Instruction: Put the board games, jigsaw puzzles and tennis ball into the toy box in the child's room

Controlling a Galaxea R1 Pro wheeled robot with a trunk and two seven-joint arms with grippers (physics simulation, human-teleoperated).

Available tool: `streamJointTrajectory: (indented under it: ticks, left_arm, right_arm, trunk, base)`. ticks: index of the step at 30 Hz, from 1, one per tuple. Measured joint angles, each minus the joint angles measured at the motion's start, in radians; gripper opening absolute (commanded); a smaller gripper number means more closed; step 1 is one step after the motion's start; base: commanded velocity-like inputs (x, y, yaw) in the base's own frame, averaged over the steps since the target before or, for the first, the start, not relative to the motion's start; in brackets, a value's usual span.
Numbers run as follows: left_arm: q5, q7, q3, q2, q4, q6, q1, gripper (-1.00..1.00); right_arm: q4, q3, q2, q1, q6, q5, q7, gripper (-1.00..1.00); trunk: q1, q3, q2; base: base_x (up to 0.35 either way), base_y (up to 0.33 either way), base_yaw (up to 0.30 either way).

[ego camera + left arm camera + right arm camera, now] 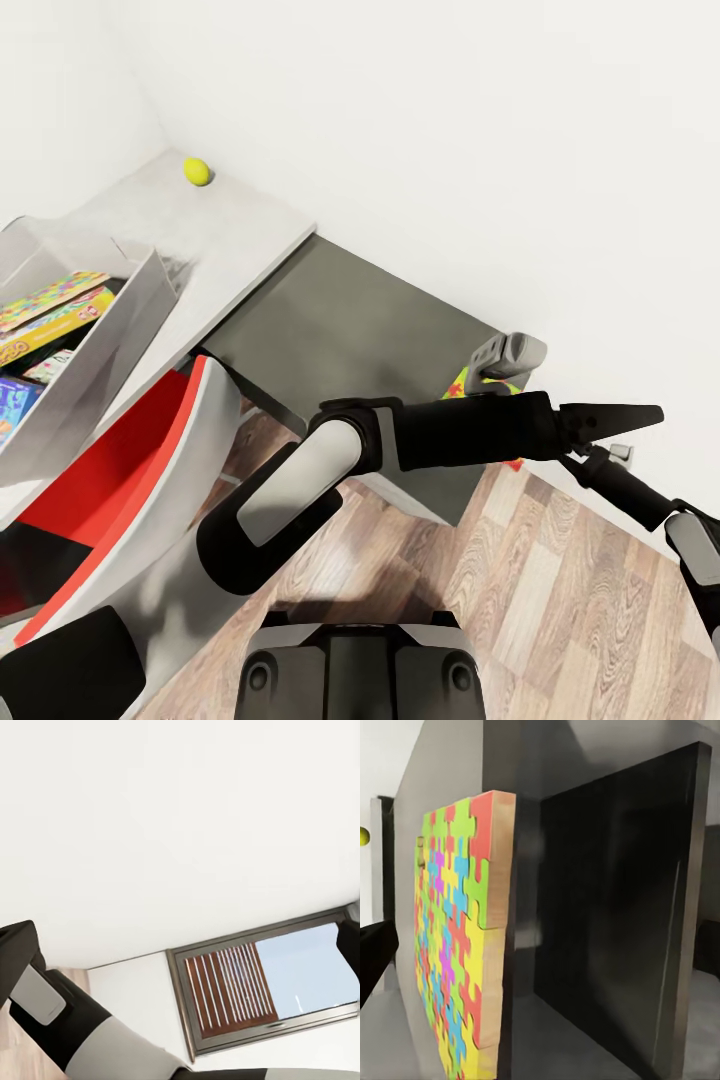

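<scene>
In my head view the table (250,240) runs from the upper left toward the middle right, its light grey part meeting the dark grey part (350,330) near the centre. The tennis ball (197,171) sits on the light grey top in the upper left, close to the white wall and well apart from everything else. At the left edge the toy box (120,330) stands tilted in the frame, and inside it I see flat colourful game boxes (50,320), one yellow and patterned, one blue lower down.

My left arm (450,430) crosses the middle of the frame toward the right, and my right pincer (505,358) is over the far end of the dark grey section, at a jigsaw puzzle (462,384) whose yellow, green and red edge peeks out beside it. In my right wrist view the puzzle (454,937) stands very close, its bright interlocking pieces facing the centre-left of the frame and its thick edge turned toward me, against the dark table surface. I cannot tell whether the right pincer is apart or clamped on the puzzle.

My left wrist view looks at a white wall and a window (262,982) at the lower right.
</scene>
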Motion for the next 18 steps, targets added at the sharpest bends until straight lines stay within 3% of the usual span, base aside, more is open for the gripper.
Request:
streamJointTrajectory:
  ticks: [7,18]
  left_arm:
    - [0.000,0.000,0.000,0.000,0.000,0.000,0.000,1.00]
    - [0.000,0.000,0.000,0.000,0.000,0.000,0.000,1.00]
  right_arm:
    - [0.004,-0.001,-0.001,0.000,0.000,0.000,-0.001,1.00]
    - [0.006,-0.001,0.002,0.000,0.000,-0.006,-0.001,1.00]
  trunk:
    - [0.000,0.000,0.000]
    - [0.000,0.000,0.000]
  base:
    - [0.000,0.000,0.135]
    - [0.000,0.000,0.035]
